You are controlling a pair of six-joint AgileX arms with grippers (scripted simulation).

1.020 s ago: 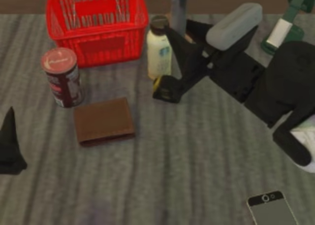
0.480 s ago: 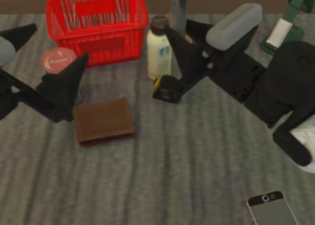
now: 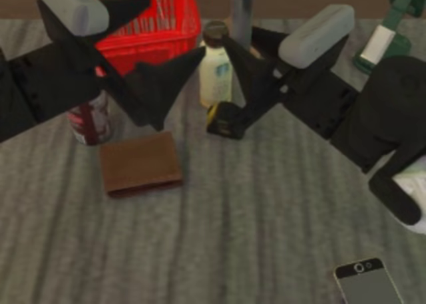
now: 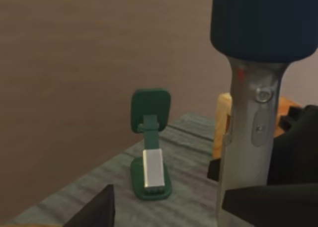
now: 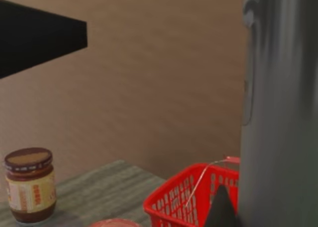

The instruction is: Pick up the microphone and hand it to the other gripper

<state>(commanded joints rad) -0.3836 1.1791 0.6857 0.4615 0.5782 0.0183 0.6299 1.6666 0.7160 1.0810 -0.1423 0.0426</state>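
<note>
From above, the right pincer (image 3: 245, 41) sits at the back middle of the grey table (image 3: 266, 211), its black fingers clamped on the grey handle of the microphone (image 3: 241, 11), which stands upright with its navy head cut by the upper edge. The left pincer (image 3: 160, 41) hangs over the red basket (image 3: 176, 18) with its two tapered fingers spread wide apart, one over the basket and one pointing toward the cream bottle (image 3: 215, 68), which stands between the two pincers. A red can (image 3: 90, 121) shows partly under the left arm, a brown wallet (image 3: 140, 163) lies just in front of it, a yellow and black tape measure (image 3: 223, 120) sits beside the right pincer's lower finger, a green stand (image 3: 386, 34) is at the back right and a phone (image 3: 368, 282) lies near the front right

In the left wrist view, the microphone (image 4: 256, 103) fills the side of the frame, navy head above silver handle, with a black finger of the right pincer across its lower part; the green stand (image 4: 150, 147) stands beyond on the table

In the right wrist view, the microphone handle (image 5: 280, 113) looms close as a grey column, a black fingertip (image 5: 221, 207) against its base; the red basket (image 5: 189, 197) and a brown-lidded jar (image 5: 29, 185) sit farther off, and one finger of the left pincer (image 5: 39, 36) juts in above
</note>
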